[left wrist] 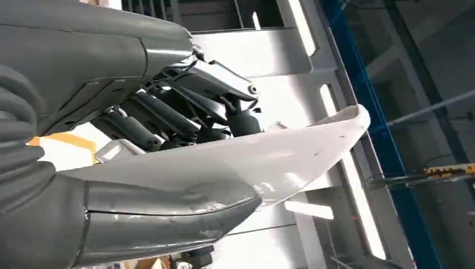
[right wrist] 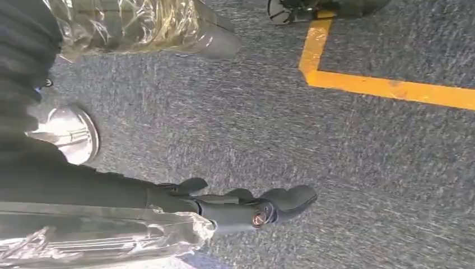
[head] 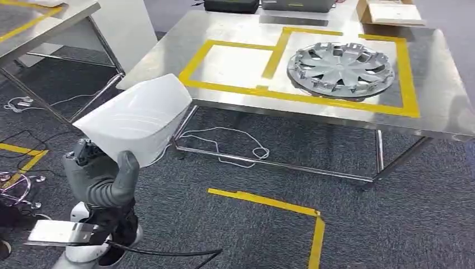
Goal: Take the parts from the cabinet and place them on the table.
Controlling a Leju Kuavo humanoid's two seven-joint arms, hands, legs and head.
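My left hand is raised at the lower left and grips a white curved plastic part from below. It holds the part in the air, short of the steel table's near left corner. In the left wrist view the thumb and dark fingers clamp the part's edge. A silver hubcap lies in the right yellow-taped square on the table. The left taped square is bare. My right hand hangs over the grey carpet, fingers apart, holding nothing.
A second steel table stands at the upper left. White cables trail on the floor under the main table. Yellow floor tape marks a corner ahead. A cardboard box and dark devices sit at the table's far edge.
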